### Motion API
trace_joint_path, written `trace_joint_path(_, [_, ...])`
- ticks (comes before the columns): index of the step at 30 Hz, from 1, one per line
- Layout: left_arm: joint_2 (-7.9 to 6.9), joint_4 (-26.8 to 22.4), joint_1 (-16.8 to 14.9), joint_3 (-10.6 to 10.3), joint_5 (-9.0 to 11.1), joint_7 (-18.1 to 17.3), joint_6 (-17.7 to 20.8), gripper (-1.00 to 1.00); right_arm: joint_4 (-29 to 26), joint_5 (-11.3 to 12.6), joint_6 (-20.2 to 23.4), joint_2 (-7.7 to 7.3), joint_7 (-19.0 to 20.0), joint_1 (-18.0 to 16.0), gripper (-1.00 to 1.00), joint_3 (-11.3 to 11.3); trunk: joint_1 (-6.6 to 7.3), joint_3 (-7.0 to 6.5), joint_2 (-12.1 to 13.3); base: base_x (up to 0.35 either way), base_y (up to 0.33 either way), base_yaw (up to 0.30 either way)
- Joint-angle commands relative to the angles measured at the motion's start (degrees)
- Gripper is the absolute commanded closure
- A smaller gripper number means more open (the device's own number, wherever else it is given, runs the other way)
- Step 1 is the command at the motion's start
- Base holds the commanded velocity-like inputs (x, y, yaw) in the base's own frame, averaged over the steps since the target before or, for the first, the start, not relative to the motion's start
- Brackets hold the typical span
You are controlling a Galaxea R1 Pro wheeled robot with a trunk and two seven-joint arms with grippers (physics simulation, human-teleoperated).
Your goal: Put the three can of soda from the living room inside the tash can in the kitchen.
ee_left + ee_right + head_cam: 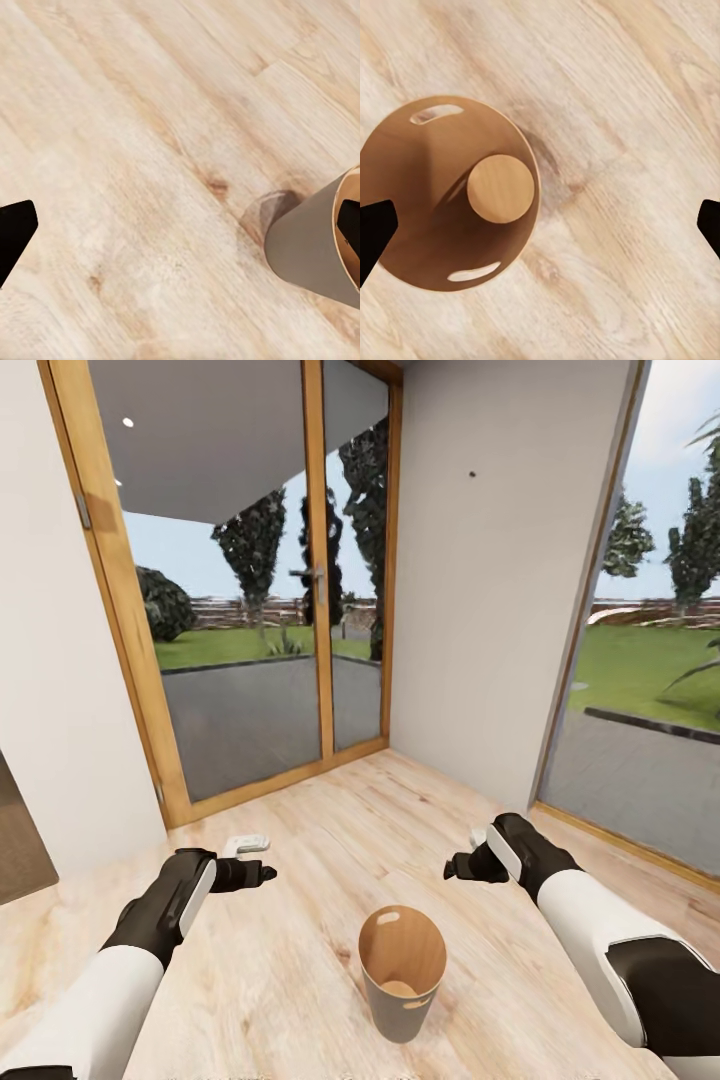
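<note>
The bin [402,972] stands upright on the pale wood floor [300,920], near the robot and between its two arms, a little right of centre. Its outside is grey and its inside a matte tan wood, with a slot handle cut in the wall on each of two opposite sides. The right wrist view looks straight down into the bin [435,225], showing its round bottom and both slots.

The left gripper [262,874] hovers over bare floor to the left of the bin and beyond it, well apart from it; its fingers stand wide apart and hold nothing. In the left wrist view the grey wall of the bin [311,247] shows at the edge.

The right gripper [455,868] hangs to the right of the bin and a little beyond it, its fingers also spread wide and empty.

Far ahead, a wood-framed glass door [250,610] and a white wall [490,560] close the corner, with a lawn and trees outside.
</note>
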State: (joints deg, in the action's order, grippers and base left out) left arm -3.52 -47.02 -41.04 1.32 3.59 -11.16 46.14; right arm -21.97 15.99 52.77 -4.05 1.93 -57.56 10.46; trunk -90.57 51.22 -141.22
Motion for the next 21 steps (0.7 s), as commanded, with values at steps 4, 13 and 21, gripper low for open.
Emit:
trace_joint_path(4, [0.0,0.0,0.0,0.0,0.0,0.0,0.0,-1.0,0.0,0.0,0.0,0.01,0.0,0.0,-1.0,0.0,-0.88,1.09,-1.6,0.0,0.0,0.0])
trace_joint_path(13, [0.0,0.0,0.0,0.0,0.0,-0.1,0.0,-1.0,0.0,0.0,0.0,0.01,0.0,0.0,-1.0,0.0,-1.31,3.86,-2.1,0.0,0.0,0.0])
trace_joint_path(21, [0.0,0.0,0.0,-0.1,0.0,-0.1,0.0,-1.0,0.0,0.0,0.0,0.01,0.0,0.0,-1.0,0.1,-1.51,6.36,-2.2,0.0,0.0,0.0])
